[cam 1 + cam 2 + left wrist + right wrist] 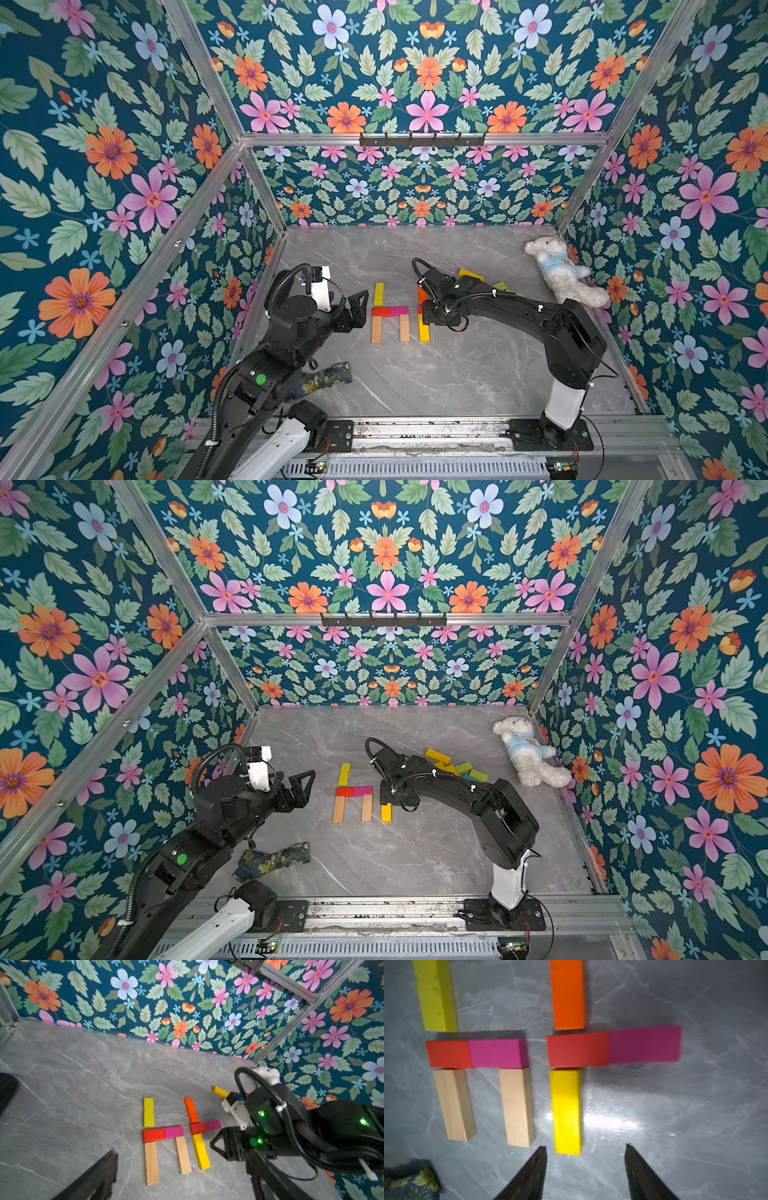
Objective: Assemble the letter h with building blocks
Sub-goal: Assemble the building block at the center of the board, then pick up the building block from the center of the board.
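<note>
Closest to the right wrist lens, two dark fingertips [533, 1172] stand well apart with nothing between them, so I read the right gripper [585, 1145] as open and empty, hanging just off the near end of the yellow plank [566, 1111]. That plank, the red-and-pink crossbar [612, 1047] and the orange plank [568, 995] make a second h that lacks its short leg. Just beside it lies a complete h [164, 1133] (olive stem, matching crossbar, two plain wood legs). The left gripper [360, 311] hangs wide open and empty, near the complete letter but apart from it. My worry is that pulling the right gripper out low or sideways could let a fingertip clip the yellow plank and skew it off the crossbar, since the planks only lie loose on the table [457, 374]. Bringing in the missing leg could likewise shove the pink end. In both top views the right arm [498, 303] covers part of the unfinished letter, which the left wrist view shows whole. The top views show the spare blocks [457, 766] heaped beyond that arm; the right wrist view shows none.
</note>
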